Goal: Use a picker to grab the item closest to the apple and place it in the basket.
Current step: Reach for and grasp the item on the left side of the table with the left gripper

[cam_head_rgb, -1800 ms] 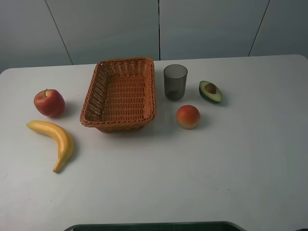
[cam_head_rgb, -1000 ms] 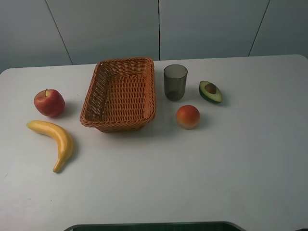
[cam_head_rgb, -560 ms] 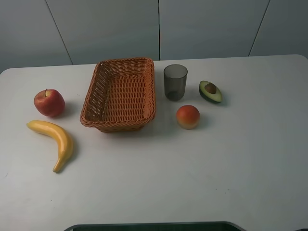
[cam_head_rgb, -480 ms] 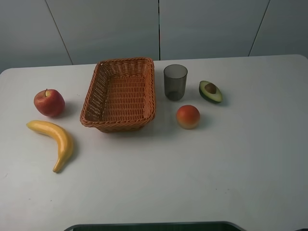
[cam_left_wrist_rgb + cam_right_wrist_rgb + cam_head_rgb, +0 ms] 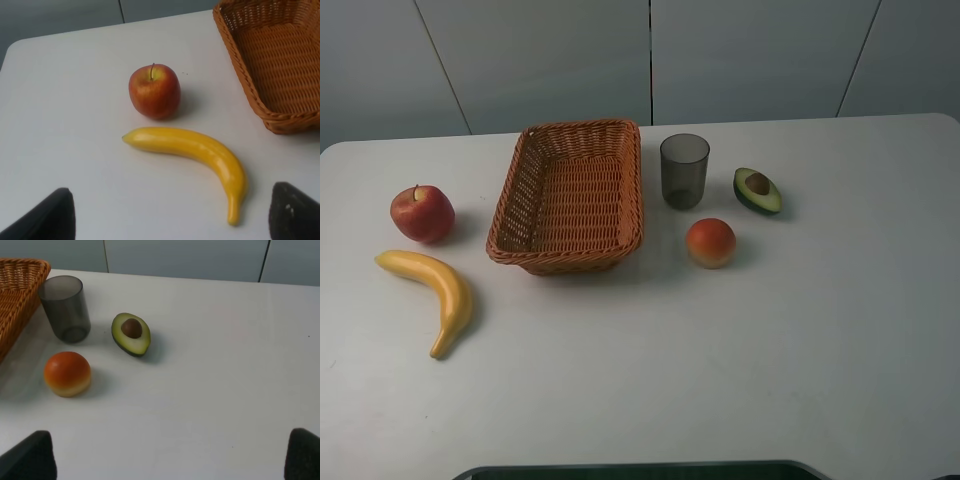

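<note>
A red apple (image 5: 422, 213) (image 5: 154, 91) rests at the table's left side. Just in front of it lies a yellow banana (image 5: 432, 290) (image 5: 195, 152), the nearest item to it. The brown wicker basket (image 5: 532, 173) (image 5: 235, 57) stands empty to the right of the apple. In the left wrist view my left gripper (image 5: 170, 220) is open, its dark fingertips (image 5: 47, 215) spread wide on the near side of the banana and apart from it. My right gripper (image 5: 170, 457) is also open, holding nothing. Neither gripper shows in the exterior high view.
Right of the basket stand a dark translucent cup (image 5: 684, 170) (image 5: 65, 309), an avocado half (image 5: 758, 190) (image 5: 131, 333) and an orange-red fruit (image 5: 711, 242) (image 5: 67, 373). The white table (image 5: 720, 360) ends at a grey wall behind.
</note>
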Controlling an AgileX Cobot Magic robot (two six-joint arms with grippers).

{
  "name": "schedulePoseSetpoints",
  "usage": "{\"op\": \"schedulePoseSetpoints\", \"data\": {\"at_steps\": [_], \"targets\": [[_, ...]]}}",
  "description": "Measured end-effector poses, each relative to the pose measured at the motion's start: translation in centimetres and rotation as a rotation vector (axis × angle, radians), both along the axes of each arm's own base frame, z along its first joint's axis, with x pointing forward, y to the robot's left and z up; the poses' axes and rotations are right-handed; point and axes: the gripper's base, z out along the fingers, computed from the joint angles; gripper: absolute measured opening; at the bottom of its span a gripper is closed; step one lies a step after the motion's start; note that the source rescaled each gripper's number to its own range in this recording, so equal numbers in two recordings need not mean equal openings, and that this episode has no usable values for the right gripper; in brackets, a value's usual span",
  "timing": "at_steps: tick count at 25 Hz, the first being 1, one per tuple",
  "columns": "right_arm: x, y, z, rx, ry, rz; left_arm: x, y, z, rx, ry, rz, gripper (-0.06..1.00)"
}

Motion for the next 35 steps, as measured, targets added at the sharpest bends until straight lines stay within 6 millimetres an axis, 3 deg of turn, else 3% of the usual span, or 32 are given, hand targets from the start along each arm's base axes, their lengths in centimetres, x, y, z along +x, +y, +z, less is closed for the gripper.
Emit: {"op": "schedulePoseSetpoints", "data": {"at_steps": [6, 14, 26, 30, 35], "targets": [[0.0, 0.0, 0.0, 0.000, 0.000, 0.000, 0.4, 0.0, 1.0, -0.045, 0.020, 0.025, 0.99], [0.0, 0.0, 0.0, 0.000, 0.000, 0.000, 5.5, -0.3, 2.0, -0.077, 0.269, 0.055, 0.99], [0.0, 0.0, 0.0, 0.000, 0.000, 0.000, 17.7, -0.4, -3.5, -0.122, 0.783, 0.244, 0.99], [0.0, 0.0, 0.0, 0.000, 0.000, 0.000, 20.5, -1.2, -5.5, -0.227, 0.803, 0.259, 0.99], [0.0, 0.0, 0.0, 0.000, 0.000, 0.000, 22.5, -1.7, -7.5, -0.329, 0.797, 0.316, 0.99]]}}
